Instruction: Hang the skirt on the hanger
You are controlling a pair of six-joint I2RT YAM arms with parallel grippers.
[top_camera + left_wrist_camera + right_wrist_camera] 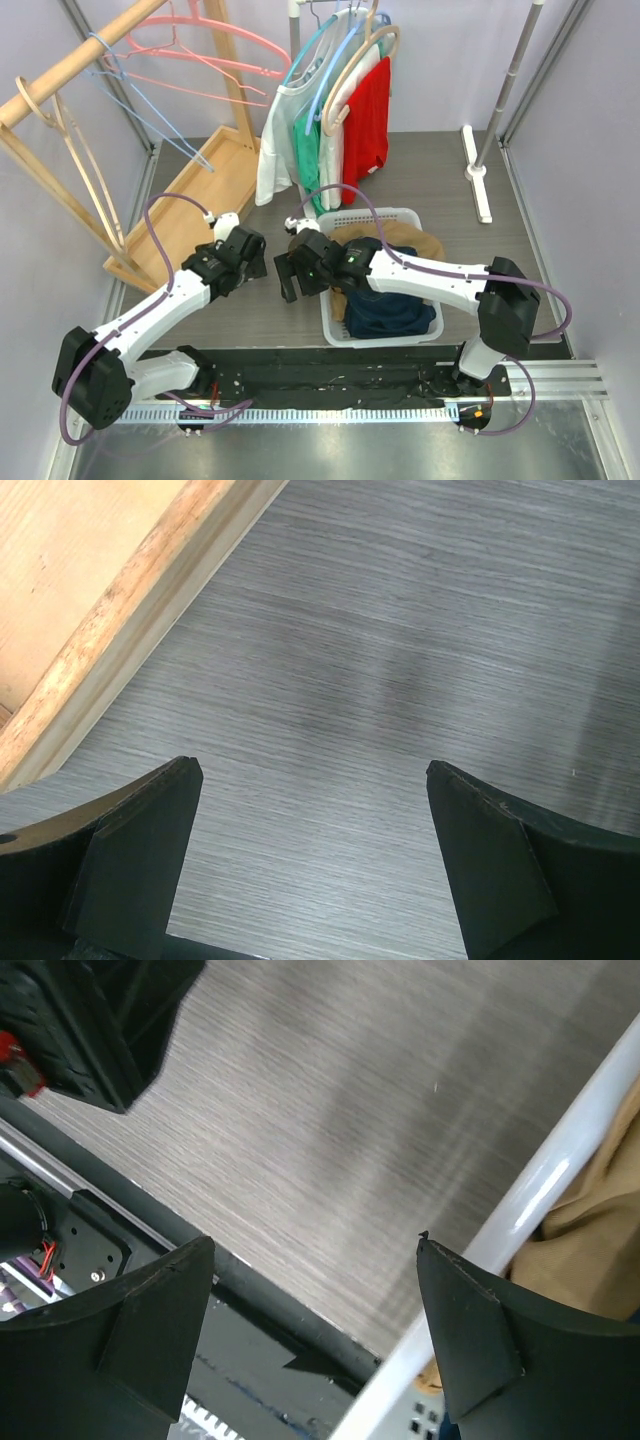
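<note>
Left black two-finger claw [310, 770] spread wide and empty, pointing downward, left white-and-black arm [160, 300] stretched forward and inward, right black two-finger claw [312, 1245] likewise parted, holding nothing, right white-and-black arm [430, 272] reaching across leftward, the two claws near each other, not touching

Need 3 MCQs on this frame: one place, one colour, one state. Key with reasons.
1. Where is the white basket?
A. Beneath the right arm
B. On the wooden rack's base
C. On a hanger

2. Colour of the rightmost hanging garment?
A. Blue
B. Red
C. Yellow

3. Left jaws and right jaws?
A. Both open, empty
B. Both shut on cloth
C. Left shut, right open

1A: the right arm crosses above it. 2B: it is plainly red, furthest right. 3A: both wrist views show them apart, nothing held.
</note>
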